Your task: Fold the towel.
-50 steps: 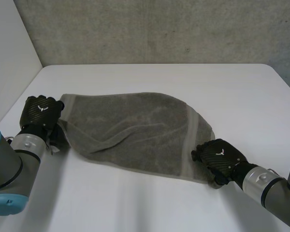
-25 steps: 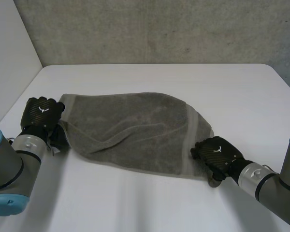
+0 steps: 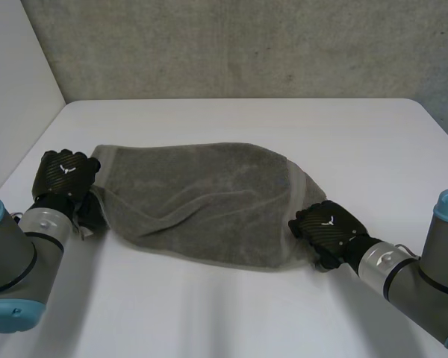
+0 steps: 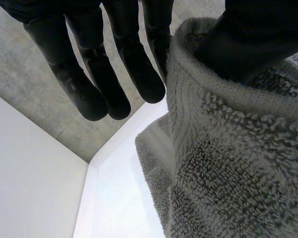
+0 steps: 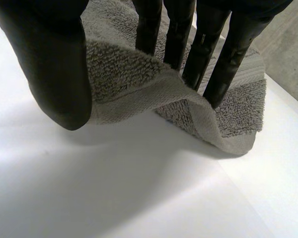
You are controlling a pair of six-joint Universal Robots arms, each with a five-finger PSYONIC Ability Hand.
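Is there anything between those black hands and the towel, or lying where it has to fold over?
Nothing visible. The left hand pinches the towel at its left end and the right hand pinches its near right corner; no object lies on the towel or the white table.

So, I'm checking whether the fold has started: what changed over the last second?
The right hand, pinching the near right corner of the towel, moved inward toward its middle, drawing that corner along. The left hand stayed holding the left end; the rest lay unchanged.
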